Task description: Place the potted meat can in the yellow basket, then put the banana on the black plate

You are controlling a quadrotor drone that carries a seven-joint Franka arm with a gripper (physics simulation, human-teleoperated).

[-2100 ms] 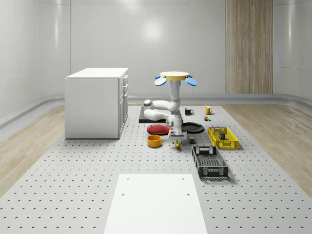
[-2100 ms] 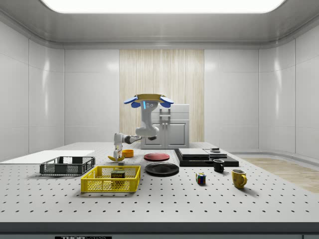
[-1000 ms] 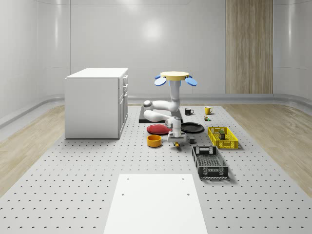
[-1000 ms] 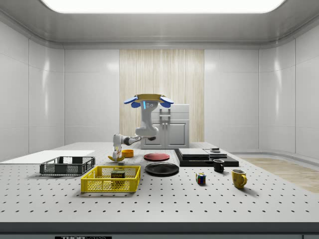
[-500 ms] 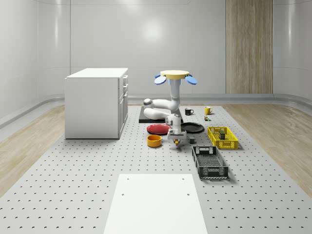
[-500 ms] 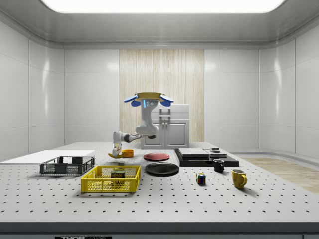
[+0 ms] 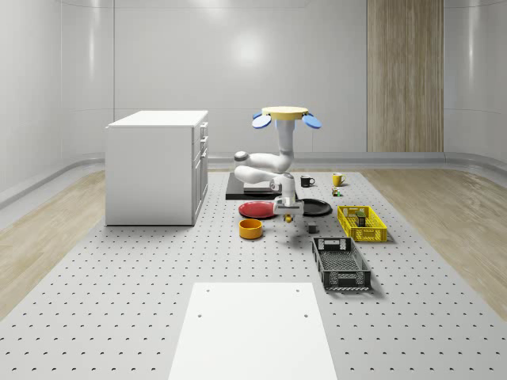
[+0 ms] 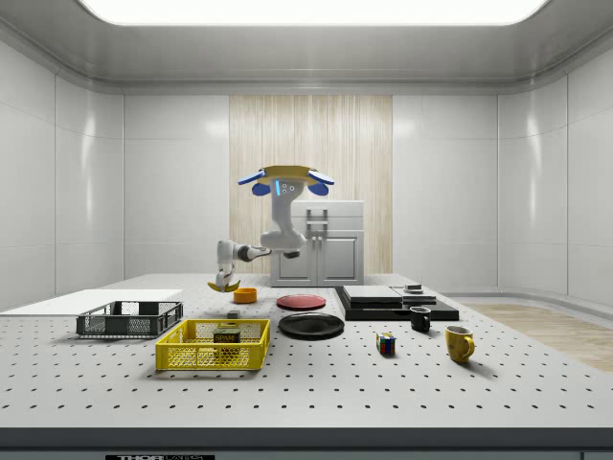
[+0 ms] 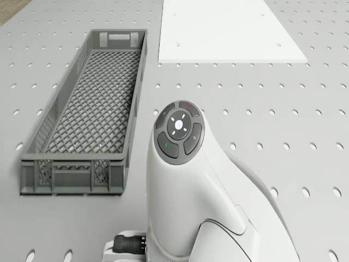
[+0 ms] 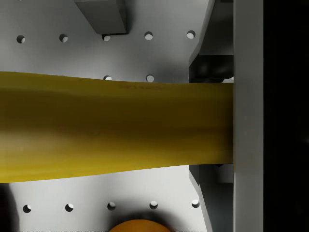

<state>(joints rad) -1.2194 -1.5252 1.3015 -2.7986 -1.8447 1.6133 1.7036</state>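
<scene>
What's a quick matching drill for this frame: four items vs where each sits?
Items:
1. banana
2. meat can
3. orange bowl
4. yellow mug

Places:
A. in the yellow basket
B. on the table by the red plate
C. held off the table in the gripper
D. at the side view's right, near the cube

Pairs: 1-C, 2-A, 3-B, 4-D

You face glossy pale walls [image 7: 158, 47], a wood-slat panel [image 7: 404, 75], a white cabinet [image 7: 154, 166] on your grey perforated floor [image 7: 119, 301], a white slab [image 7: 253, 328] nearest, wood flooring [image 7: 40, 237] outside, ceiling light [image 8: 306, 10] overhead.
</scene>
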